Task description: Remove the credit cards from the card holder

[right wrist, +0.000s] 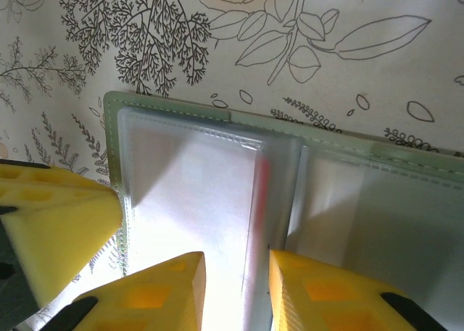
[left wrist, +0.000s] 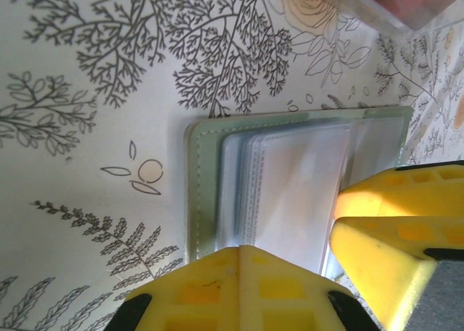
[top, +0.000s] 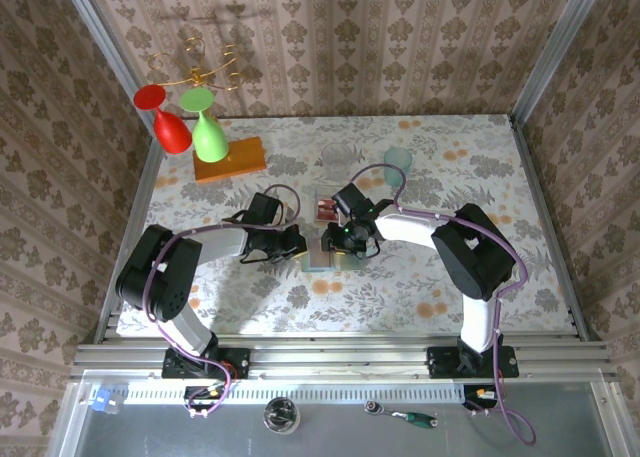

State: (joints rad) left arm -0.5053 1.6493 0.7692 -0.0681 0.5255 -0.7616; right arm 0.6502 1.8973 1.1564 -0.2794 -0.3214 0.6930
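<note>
The card holder (right wrist: 362, 200) lies open and flat on the desk (top: 480, 177), in the middle between the two arms. The left end effector (left wrist: 239, 266) is closed up tight. Its tip sits on one edge of the holder, so it seems to be pinning it down. The right end effector (right wrist: 235, 273) has its two fingers a little apart, one on each side of the fold, and I can see nothing gripped between them. The job now, I think, is to get out a card that is tucked in a clear pocket (right wrist: 188, 193). To do it well, the left one should press down firmly so the holder cannot slide or lift. The right one should pinch just the thin red card edge (right wrist: 262, 175), not the floppy pocket. Then it should pull flat and slow, so the card does not bend or snag. The right wrist view gives the best look at that red sliver by the fold. The left wrist view looks at the pockets from the side, where they are cloudy and pale. The top view is too far off for the pockets. But it shows a clear box with something red in it on the desk just behind the holder, with a pale cup (top: 398, 159) and an orange block (top: 230, 159) well away.
</note>
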